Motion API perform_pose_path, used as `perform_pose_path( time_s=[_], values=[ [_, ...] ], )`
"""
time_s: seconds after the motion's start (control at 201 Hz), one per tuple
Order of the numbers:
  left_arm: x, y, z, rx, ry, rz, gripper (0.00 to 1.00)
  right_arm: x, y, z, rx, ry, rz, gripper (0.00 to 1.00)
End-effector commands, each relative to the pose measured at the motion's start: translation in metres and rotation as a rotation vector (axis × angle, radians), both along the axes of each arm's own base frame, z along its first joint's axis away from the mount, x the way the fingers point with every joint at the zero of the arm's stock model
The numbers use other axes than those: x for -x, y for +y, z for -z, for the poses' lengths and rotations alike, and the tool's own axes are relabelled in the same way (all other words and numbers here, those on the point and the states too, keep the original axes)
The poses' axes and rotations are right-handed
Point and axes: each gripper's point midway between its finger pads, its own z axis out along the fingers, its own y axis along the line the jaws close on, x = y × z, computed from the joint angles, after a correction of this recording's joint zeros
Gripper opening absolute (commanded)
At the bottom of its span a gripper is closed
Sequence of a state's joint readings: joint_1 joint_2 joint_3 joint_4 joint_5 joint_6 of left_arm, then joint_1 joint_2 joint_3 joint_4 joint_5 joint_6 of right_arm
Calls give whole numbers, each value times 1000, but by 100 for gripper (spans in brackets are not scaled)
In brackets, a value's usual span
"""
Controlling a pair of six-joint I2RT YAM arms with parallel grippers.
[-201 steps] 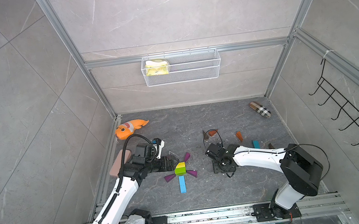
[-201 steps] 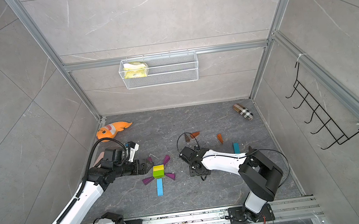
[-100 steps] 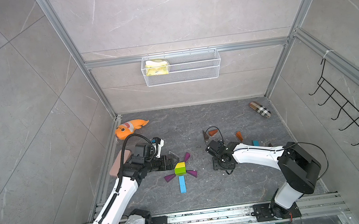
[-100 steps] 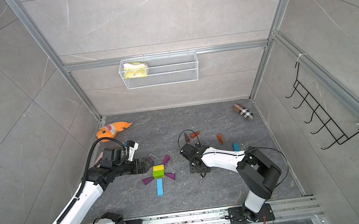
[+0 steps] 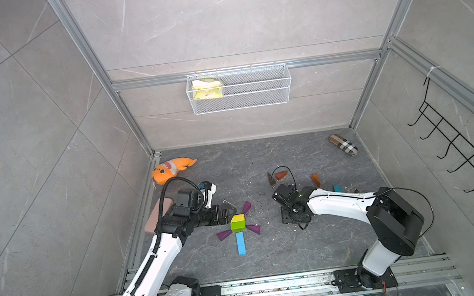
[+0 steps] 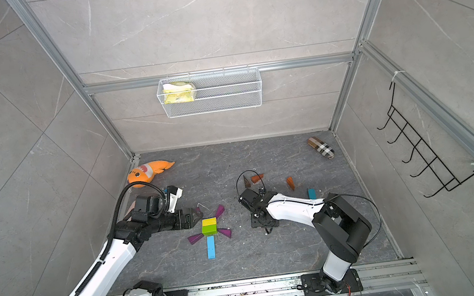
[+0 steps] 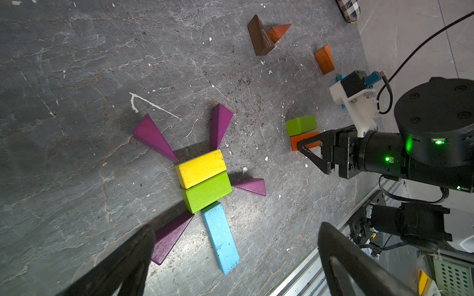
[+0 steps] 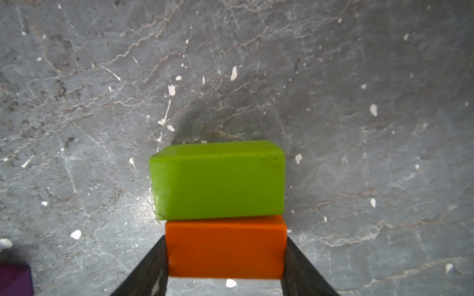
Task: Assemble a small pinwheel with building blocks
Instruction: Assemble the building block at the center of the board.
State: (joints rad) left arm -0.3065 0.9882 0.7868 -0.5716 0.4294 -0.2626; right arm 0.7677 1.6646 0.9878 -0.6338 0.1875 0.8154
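My left arm stretched low, left end effector spread wide, right end effector pointing down, fingers clamped on an orange brick's sides.

Your tabletop looks like matt dark-grey stone, rough-veined and flecked with pale chips. The yellow brick is painted wood, with grain showing through and paint chipped at one corner. The light-blue bar has scuffed, matt paint. The purple wedges carry a smooth satin coat. The brown wedge shows open wood grain. The orange brick and the green brick touching it look smooth, with a soft sheen. The plush fish is fuzzy cloth. The basket is white wire mesh. The fingers of your left end effector look like matt black plastic.
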Motion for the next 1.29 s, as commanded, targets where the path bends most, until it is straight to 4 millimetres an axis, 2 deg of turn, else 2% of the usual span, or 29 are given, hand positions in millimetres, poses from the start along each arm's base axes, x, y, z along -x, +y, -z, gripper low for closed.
perform_pose_path(
  time_s=[0.0, 0.403, 0.607, 0.821, 0.916, 1.011, 1.06, 1.16, 1.23, 1.289],
  values=[
    [-3, -3, -5, 38, -9, 0, 100, -3, -5, 6, 39, 11, -5, 63],
    [-5, -2, -3, 41, 3, -4, 100, -5, -5, 6, 59, 16, -23, 65],
    [-5, -3, -2, 46, 4, -3, 100, -5, -6, 7, 66, 16, -21, 82],
    [-5, -5, -5, 55, -14, 18, 100, -6, -7, 0, 61, -5, -27, 87],
    [-8, -8, -13, 75, -72, 34, 100, -12, -1, -18, 28, -46, -53, 90],
    [-19, -10, -18, 82, -129, 28, 100, -22, 3, -52, -8, -130, -102, 94],
    [-28, -11, -15, 63, -124, 21, 98, -27, 5, -71, -40, -176, -132, 97],
    [-51, -26, -4, -119, -141, 28, 93, -37, 2, -98, -99, -216, -186, 100],
    [-73, -42, 3, -266, -148, 31, 91, -45, -2, -106, -130, -235, -229, 100],
    [-98, -57, 7, -312, -116, 6, 88, -50, -7, -108, -150, -239, -261, 100]
  ],
)
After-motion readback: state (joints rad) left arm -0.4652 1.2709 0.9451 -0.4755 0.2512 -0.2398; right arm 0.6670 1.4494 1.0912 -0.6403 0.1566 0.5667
